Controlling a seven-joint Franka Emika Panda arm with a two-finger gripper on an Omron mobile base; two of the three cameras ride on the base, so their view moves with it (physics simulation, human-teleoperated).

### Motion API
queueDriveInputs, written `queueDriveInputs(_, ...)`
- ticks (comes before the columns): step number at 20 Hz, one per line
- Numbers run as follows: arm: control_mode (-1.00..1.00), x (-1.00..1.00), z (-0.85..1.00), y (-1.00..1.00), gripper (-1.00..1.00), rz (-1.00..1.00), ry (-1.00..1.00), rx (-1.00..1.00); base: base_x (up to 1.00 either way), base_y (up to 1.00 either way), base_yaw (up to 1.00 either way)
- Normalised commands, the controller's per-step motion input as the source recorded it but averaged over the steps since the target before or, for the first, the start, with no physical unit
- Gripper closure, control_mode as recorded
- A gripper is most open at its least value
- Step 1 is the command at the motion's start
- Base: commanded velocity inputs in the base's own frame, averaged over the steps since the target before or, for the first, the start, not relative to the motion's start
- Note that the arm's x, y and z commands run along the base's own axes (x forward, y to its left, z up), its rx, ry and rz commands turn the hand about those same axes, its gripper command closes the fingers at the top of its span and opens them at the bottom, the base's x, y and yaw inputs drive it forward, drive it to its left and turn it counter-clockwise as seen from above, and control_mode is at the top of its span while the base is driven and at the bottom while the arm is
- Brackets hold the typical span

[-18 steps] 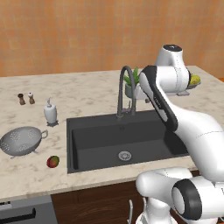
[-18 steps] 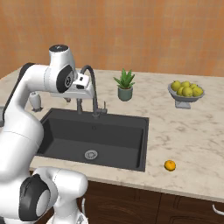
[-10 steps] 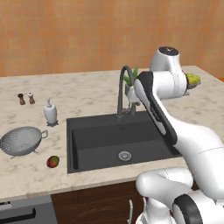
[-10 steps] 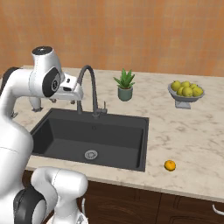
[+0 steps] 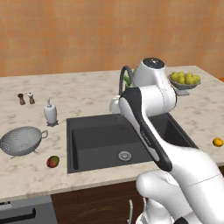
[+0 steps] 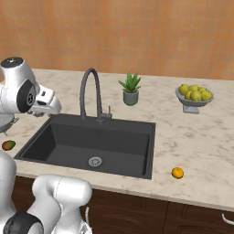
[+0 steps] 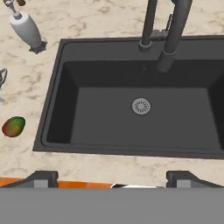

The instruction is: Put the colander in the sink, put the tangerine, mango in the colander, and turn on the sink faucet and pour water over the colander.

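The two-finger gripper [image 7: 111, 177] is spread wide and holds nothing. The large rectangular dark-grey sink [image 7: 65, 127] lies directly ahead of the jaws, its round silver drain [image 7: 141, 106] right of their centreline. The tall dark-grey gooseneck faucet [image 7: 175, 30] rises beyond it. The red-green oval mango [image 7: 13, 126] rests on the marble counter [image 7: 26, 87] off to the jaws' left side. The round light-grey perforated metal colander [image 5: 21, 140] sits on the counter beyond the mango. The small round orange tangerine [image 6: 177, 172] lies past the sink's opposite side.

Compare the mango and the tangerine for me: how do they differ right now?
The mango is oval, red blending to green; the tangerine is round, plain orange. The mango lies left of the sink, near the colander; the tangerine lies to its right. Both rest on the counter, similar in size.
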Motion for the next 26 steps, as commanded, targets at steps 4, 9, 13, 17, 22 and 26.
queueDriveInputs(4, -1.0, -0.03, -0.16, 0.96, -1.0, -0.03, 0.08, 0.0, 0.0, 0.0, 0.0)
queueDriveInputs(9, -1.0, 0.0, -0.33, 1.0, -1.0, -0.04, 0.0, 0.0, 0.0, 0.0, 0.0)
queueDriveInputs(13, -1.0, 0.0, -0.41, 0.9, -1.0, -0.01, 0.0, 0.0, 0.0, 0.0, 0.0)
queueDriveInputs(17, -1.0, 0.0, -0.53, 0.55, -1.0, 0.0, 0.02, 0.0, 0.0, 0.0, 0.0)
queueDriveInputs(22, -1.0, 0.11, -0.29, 0.58, -1.0, 0.0, 0.0, 0.01, 0.0, 0.0, 0.0)
queueDriveInputs(26, -1.0, 0.28, -0.14, 0.64, -1.0, 0.0, 0.0, 0.04, 0.0, 0.0, 0.0)
